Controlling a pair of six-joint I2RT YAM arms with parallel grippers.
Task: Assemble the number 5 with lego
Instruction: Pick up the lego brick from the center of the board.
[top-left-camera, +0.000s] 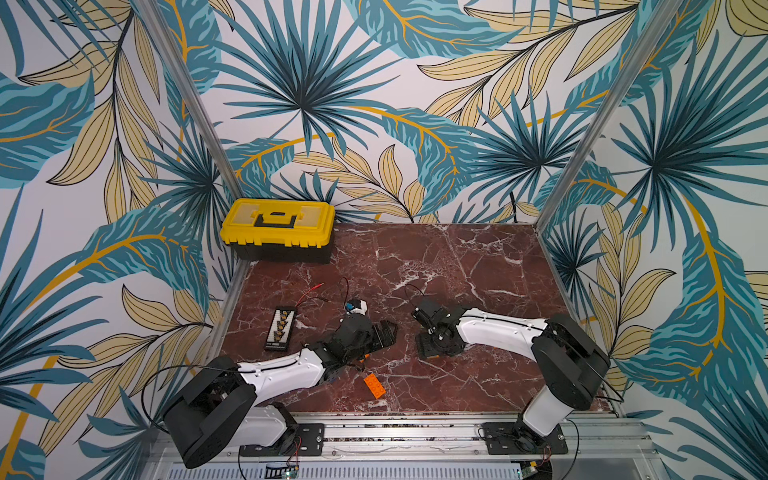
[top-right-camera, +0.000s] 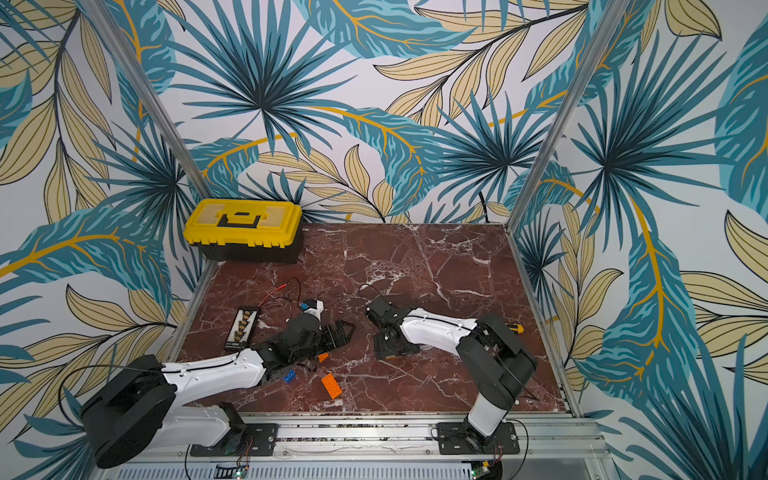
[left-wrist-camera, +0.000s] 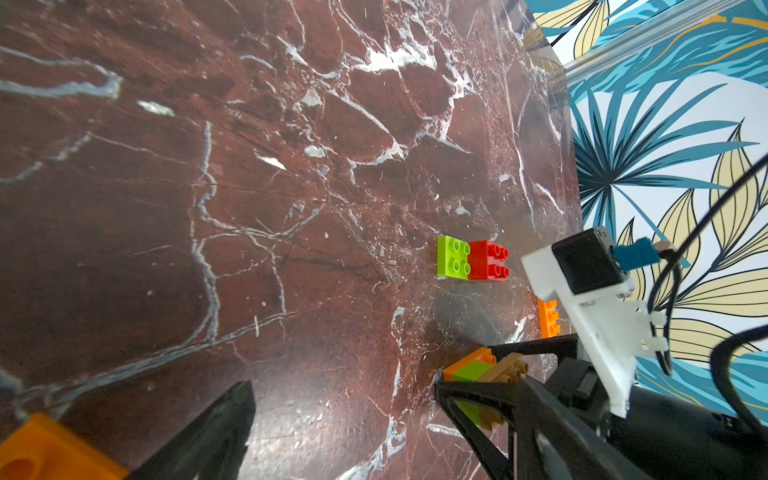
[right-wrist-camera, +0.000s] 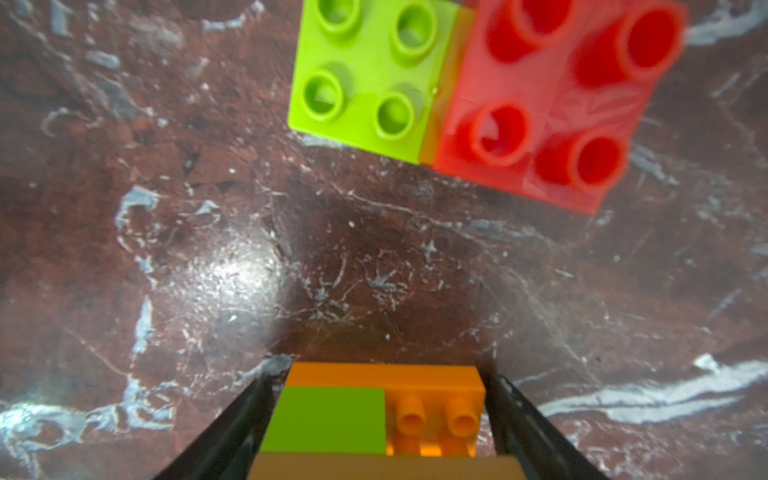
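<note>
My right gripper (right-wrist-camera: 382, 376) is shut on a lego cluster (right-wrist-camera: 374, 415) of orange, lime green and tan bricks, held just above the marble table (top-left-camera: 478, 270). Beyond it a lime green square brick and a red one (right-wrist-camera: 457, 91) lie side by side, touching. In the left wrist view the same cluster (left-wrist-camera: 482, 370) sits between the right gripper's fingers, near the green and red pair (left-wrist-camera: 471, 259) and another orange brick (left-wrist-camera: 548, 318). My left gripper (top-left-camera: 388, 332) is open and empty, pointing at the right gripper (top-left-camera: 436, 351). An orange oblong brick (top-left-camera: 375, 385) lies near the front.
A blue brick (top-right-camera: 289, 376) and a small orange one (top-right-camera: 323, 356) lie beside the left arm. A yellow toolbox (top-left-camera: 278, 228) stands at the back left. A black strip with yellow marks (top-left-camera: 279, 328) and loose wires (top-left-camera: 316, 291) lie left. A yellow knife (top-right-camera: 515, 328) shows behind the right arm.
</note>
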